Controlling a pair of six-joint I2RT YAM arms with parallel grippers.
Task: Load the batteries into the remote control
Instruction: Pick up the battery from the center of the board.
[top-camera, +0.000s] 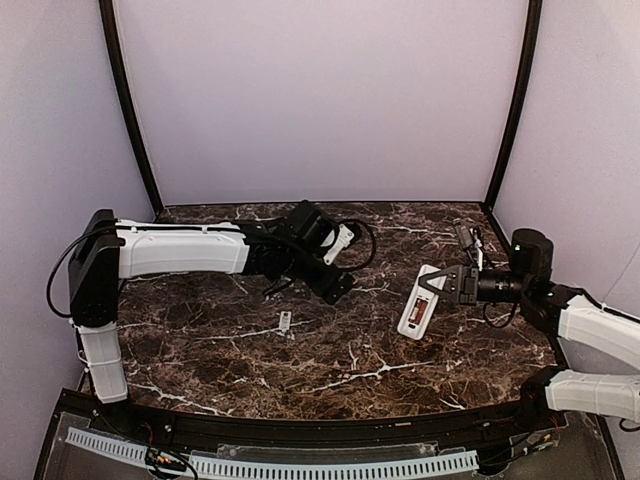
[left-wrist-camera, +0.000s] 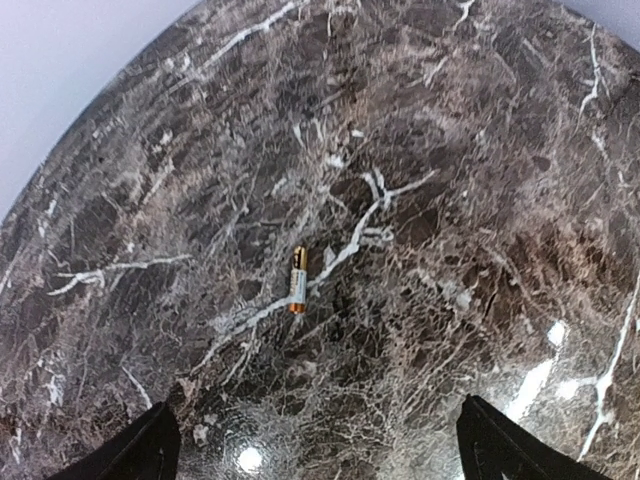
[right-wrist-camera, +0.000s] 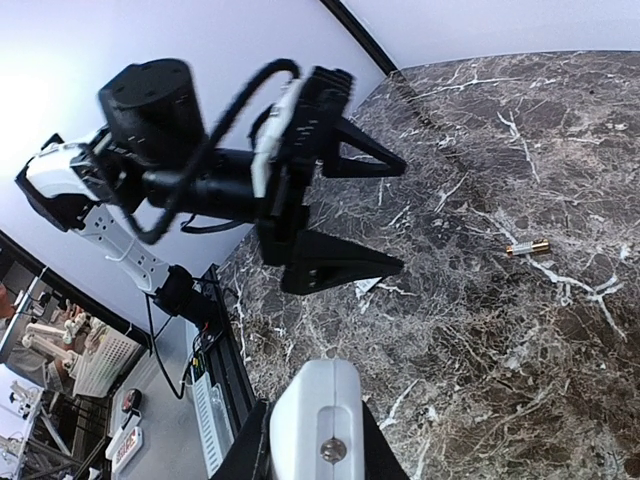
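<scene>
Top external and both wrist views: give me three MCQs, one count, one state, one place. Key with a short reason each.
1. Small gold-and-grey cylindrical battery on the dark marble table, left wrist view: how many?
A) none
B) one
C) three

2. The left gripper is:
A) open and empty
B) shut on the battery
C) shut on a cable

3. The slim white plastic remote control is:
A) flat on the table
B) held in the right gripper
C) held in the left gripper

Key:
1 B: a single battery lies on the marble there.
2 A: its fingers stand wide apart above the battery.
3 B: the right fingers are shut on the remote's end.
</scene>
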